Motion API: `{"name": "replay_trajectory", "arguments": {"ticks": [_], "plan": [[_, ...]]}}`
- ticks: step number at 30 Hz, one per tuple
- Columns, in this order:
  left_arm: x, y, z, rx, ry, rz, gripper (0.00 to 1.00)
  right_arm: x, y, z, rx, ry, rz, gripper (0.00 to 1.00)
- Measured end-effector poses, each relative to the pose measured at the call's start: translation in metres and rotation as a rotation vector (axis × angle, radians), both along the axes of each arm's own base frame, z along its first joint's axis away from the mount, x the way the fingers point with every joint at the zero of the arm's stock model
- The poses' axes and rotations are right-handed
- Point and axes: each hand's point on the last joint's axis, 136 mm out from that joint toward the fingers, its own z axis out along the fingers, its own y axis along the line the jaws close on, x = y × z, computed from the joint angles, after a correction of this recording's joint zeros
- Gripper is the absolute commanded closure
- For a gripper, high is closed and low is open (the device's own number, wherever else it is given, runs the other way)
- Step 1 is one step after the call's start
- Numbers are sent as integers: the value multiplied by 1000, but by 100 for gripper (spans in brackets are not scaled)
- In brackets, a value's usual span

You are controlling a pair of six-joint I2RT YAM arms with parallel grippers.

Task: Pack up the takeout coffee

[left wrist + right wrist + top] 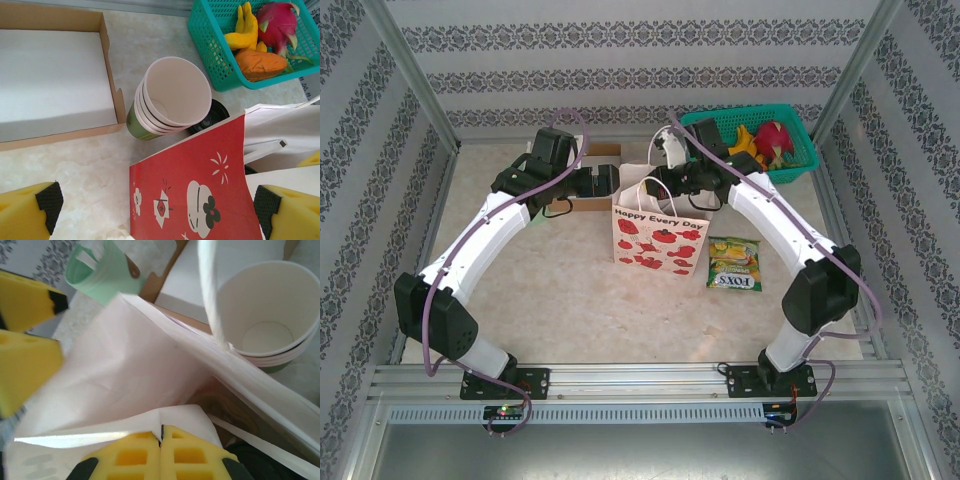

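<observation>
Nearest me on the table [560, 300] lies a sweets packet [734, 263], just right of the standing paper bag [658, 238]. The right claw [161, 452] is pinched tight on the bag's white rim. The left claw [157, 205] hangs gaping wide over the bag's left end, holding nothing. Just behind the bag stand stacked lidless cups [175, 97]. The coffee [215, 113] is tucked inside the bag, its black lid half hidden. Farthest back sits a teal basket [210, 55] of fruit.

Overhead camera views the whole pale stone-patterned table [570, 300] from behind; both close wrist cameras share the stacked white-lined paper cups [172, 95] [270, 310].
</observation>
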Motion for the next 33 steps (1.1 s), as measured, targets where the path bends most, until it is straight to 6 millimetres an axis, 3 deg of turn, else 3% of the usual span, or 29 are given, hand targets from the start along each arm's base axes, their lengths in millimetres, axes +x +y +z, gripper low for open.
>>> {"name": "replay_trajectory", "arguments": {"ticks": [5, 9, 13, 16, 19, 20, 21, 24, 27, 33], "plan": [[2, 3, 0, 12, -6, 18, 0, -6, 1, -12, -34, -8, 41, 90], [0, 1, 1, 2, -3, 7, 0, -10, 2, -5, -45, -54, 73, 71], [-5, -8, 0, -32, 13, -39, 1, -16, -5, 19, -55, -131, 64, 50], [-9, -15, 1, -52, 21, -77, 8, -21, -19, 49, -60, -211, 8, 39], [-13, -23, 1, -55, 19, -117, 21, -29, -40, 80, -43, -287, -86, 26], [-14, -25, 1, -52, 18, -128, 27, -32, -48, 87, -35, -305, -123, 17], [-15, -28, 1, -45, 15, -140, 33, -35, -58, 92, -30, -314, -167, 2], [-9, -35, 3, -32, 6, -161, 45, -38, -90, 94, -35, -320, -308, 2], [-2, -41, 1, -19, 9, -165, 64, -38, -117, 81, -48, -288, -429, 2], [-2, -39, -6, 9, 35, -137, 90, -38, -136, 40, -33, -140, -554, 2]]}}
